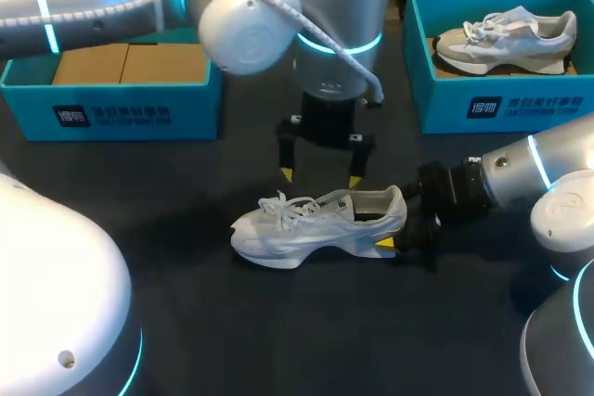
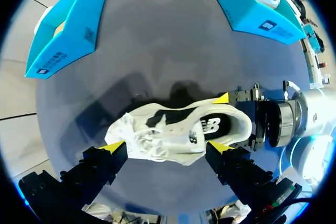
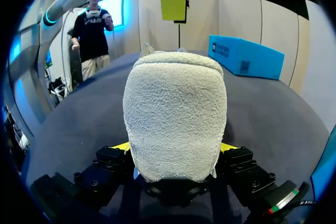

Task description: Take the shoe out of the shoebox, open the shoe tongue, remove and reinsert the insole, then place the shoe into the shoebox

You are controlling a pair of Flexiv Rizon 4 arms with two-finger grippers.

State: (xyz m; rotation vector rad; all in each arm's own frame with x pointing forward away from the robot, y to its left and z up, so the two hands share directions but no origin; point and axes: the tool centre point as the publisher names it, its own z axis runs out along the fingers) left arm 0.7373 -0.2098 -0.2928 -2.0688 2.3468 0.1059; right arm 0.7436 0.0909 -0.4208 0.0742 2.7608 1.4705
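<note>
Dark table (image 1: pixel 186 220); brown cardboard pieces (image 1: pixel 130 64) far left, second shoe (image 1: pixel 506 39) far right.

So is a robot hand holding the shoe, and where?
Yes. The right gripper pinches the white shoe at its heel. The left gripper hangs open above it, holding nothing.

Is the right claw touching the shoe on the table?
Touching. The right wrist view shows the right claw pinching the shoe at its heel from both sides.

Shoe (image 1: pixel 320 224) lies mid-table (image 1: pixel 186 322), toe left, heel right. Left gripper (image 1: pixel 320 176) above it, just behind its middle. Right gripper (image 1: pixel 397 224) at the heel, a finger touching each side. Box (image 1: pixel 111 108) back left. Second box (image 1: pixel 501 104) back right, second shoe (image 1: pixel 506 39) in it.
</note>
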